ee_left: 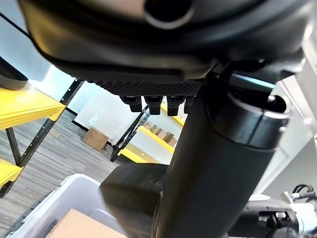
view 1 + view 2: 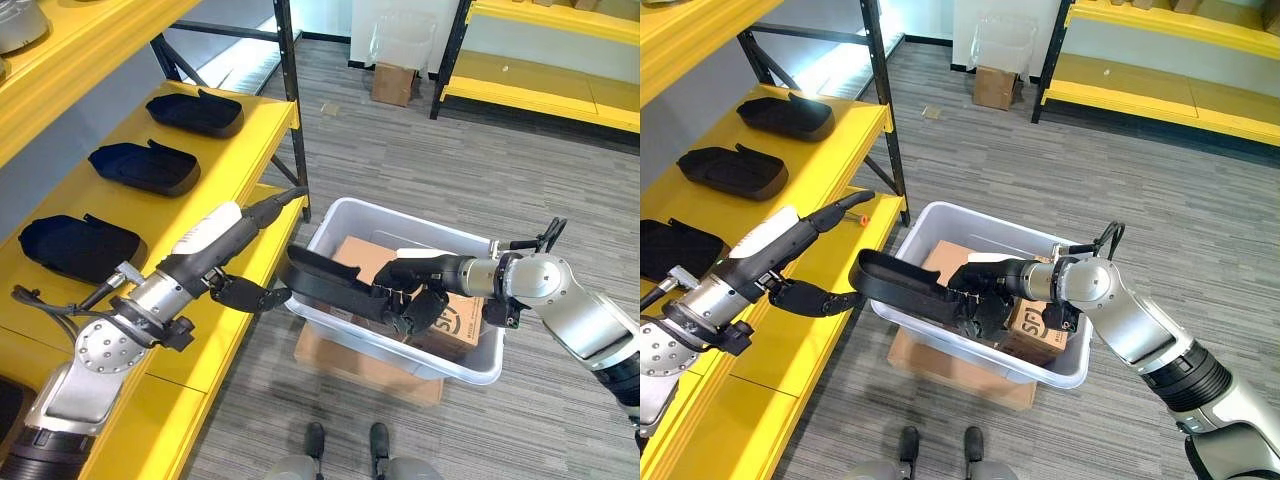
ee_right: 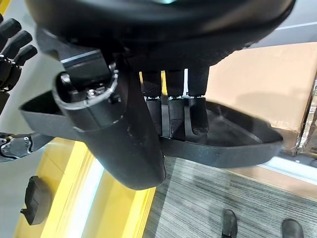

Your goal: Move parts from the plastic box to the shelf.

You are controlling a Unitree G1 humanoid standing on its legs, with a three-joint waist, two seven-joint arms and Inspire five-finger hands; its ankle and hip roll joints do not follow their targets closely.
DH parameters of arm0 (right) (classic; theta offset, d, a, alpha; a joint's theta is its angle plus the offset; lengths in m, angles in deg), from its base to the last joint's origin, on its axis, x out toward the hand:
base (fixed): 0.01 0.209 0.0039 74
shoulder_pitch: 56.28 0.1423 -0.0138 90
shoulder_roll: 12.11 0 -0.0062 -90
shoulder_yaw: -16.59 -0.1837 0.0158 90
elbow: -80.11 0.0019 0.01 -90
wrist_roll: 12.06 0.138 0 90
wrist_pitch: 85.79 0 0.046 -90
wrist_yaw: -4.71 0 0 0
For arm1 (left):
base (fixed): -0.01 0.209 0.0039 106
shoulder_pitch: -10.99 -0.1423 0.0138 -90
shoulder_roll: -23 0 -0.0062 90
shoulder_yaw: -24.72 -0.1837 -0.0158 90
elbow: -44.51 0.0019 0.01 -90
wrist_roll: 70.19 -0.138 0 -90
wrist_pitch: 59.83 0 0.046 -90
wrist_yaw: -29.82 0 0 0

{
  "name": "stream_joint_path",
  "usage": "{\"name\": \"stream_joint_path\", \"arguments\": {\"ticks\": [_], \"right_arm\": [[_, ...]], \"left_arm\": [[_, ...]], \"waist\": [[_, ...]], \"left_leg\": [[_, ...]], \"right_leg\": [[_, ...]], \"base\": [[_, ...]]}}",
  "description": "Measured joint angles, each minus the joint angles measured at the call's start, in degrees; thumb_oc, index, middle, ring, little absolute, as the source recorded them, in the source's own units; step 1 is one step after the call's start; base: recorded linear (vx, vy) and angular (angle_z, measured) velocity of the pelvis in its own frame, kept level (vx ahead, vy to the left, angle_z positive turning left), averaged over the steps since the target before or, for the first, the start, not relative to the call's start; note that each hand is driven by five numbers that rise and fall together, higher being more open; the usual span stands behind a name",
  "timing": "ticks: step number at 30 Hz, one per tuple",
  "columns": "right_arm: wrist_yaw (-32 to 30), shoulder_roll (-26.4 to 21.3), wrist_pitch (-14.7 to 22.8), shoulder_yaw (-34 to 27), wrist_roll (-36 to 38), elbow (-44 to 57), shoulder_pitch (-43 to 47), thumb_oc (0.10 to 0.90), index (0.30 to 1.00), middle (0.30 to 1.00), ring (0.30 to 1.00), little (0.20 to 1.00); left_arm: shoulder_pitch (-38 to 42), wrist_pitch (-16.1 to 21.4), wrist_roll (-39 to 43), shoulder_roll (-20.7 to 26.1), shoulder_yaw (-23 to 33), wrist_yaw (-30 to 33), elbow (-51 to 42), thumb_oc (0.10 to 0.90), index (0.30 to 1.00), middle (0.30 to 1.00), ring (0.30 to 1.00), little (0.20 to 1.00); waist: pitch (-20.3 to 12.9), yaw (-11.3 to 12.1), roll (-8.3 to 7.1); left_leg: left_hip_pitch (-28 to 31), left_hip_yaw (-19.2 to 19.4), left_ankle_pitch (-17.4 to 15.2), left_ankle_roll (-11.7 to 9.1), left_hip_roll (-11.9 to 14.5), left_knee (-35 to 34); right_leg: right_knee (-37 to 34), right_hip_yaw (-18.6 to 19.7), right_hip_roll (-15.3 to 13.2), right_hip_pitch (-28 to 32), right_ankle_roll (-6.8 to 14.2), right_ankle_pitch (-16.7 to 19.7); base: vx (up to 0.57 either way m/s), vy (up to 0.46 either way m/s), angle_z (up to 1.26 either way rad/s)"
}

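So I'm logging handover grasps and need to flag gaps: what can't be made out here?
- Left hand: whether it actually touches the black part; its fingertips merge with the part's end in both eye views, and the thumb blocks its wrist view.
- Plastic box: what lies under the cardboard box and the part.
- Shelf: the nearest black tray is cut off by the right eye view's edge.

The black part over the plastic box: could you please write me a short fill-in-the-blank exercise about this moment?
1. The right robot hand grips a long black part over the rim of the white ____.
2. Inside the plastic box lies a brown ____ box.
3. The left robot hand reaches toward the part from the ____ shelf side.

Missing words: plastic box; cardboard; yellow
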Motion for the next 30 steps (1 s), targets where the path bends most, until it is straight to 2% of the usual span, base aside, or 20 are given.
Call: {"name": "stream_joint_path", "arguments": {"ticks": [9,18,22,27,30], "right_arm": [[0.98,0.86,0.64,1.23,-0.07,0.0,0.0,0.4,0.3,0.3,0.3,0.3],[2.39,5.13,3.0,2.29,-3.7,0.09,0.03,0.4,0.3,0.3,0.3,0.3],[2.53,5.19,3.02,4.74,-5.82,0.07,0.03,0.4,0.3,0.3,0.3,0.3],[3.17,5.4,3.04,6.33,-9.04,0.03,0.1,0.4,0.3,0.3,0.3,0.3],[4.09,5.47,2.82,7.43,-10.35,-0.03,0.12,0.4,0.3,0.3,0.3,0.3]], "left_arm": [[-1.54,-0.28,0.11,-0.07,-0.13,-4.35,-0.01,0.9,1.0,1.0,1.0,1.0],[-2.98,-1.83,2.41,-0.45,-3.31,-10.11,0.01,0.9,1.0,1.0,1.0,1.0],[-3.31,-2.69,2.41,-0.45,-4.05,-10.92,0.01,0.9,1.0,1.0,1.0,1.0],[-3.31,-2.93,2.42,-0.99,-7.97,-11.64,0.04,0.9,1.0,1.0,1.0,1.0],[-3.13,-3.19,2.32,-2.48,-9.71,-12.21,0.42,0.9,1.0,1.0,1.0,1.0]], "waist": [[-0.54,0.02,0.0],[-1.07,0.28,0.46],[-1.51,0.2,1.17],[-2.36,0.16,2.38],[-2.68,0.1,2.4]], "left_leg": [[0.58,0.1,0.0,0.0,0.01,0.0],[0.55,0.07,0.0,0.01,0.0,0.0],[0.52,0.09,0.0,0.0,0.0,-0.01],[0.56,0.1,0.0,0.01,0.01,-0.02],[0.61,0.16,0.0,0.01,0.11,-0.02]], "right_leg": [[0.0,0.38,0.01,0.52,0.03,0.06],[-0.01,0.39,0.01,0.51,0.01,0.08],[-0.01,0.42,-0.01,0.48,0.01,0.08],[-0.01,0.44,0.01,0.49,0.01,0.08],[-0.01,0.52,0.11,0.49,-0.02,0.1]], "base": [[0.0,0.003,-0.01],[0.0,0.0,0.0],[0.0,0.0,0.0],[0.0,0.0,0.0],[0.0,0.0,0.0]]}}
